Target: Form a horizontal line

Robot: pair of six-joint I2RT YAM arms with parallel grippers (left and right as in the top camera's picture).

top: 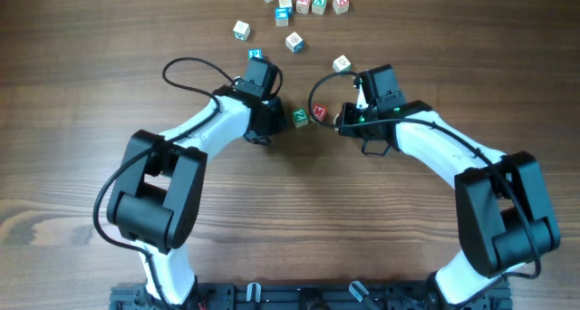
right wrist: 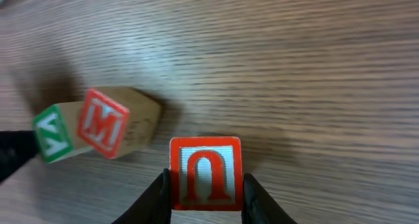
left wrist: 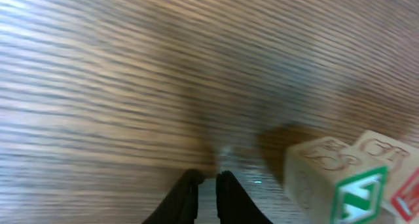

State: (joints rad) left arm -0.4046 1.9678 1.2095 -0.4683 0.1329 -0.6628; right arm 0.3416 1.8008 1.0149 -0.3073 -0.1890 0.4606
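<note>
We saw the right gripper (right wrist: 205, 192) clamped on the small pale wooden cube with a red arch letter (right wrist: 205, 173), near the wooden table's (top: 82, 120) middle, towards its far edge. Nearby, the pale green "N" cube (right wrist: 52, 133) touched the red "M" cube (right wrist: 101, 122). The left gripper (left wrist: 207, 185) was pinched narrow and empty.

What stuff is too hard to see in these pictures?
- Overhead: the arch-letter cube cannot be seen, because the right gripper holding it covers it from above.
- Left wrist: the green N cube is cut off by the bottom edge and the red M cube by the right edge. Both are blurred.
- Overhead: the letters on the far row of cubes are too small to read.
</note>
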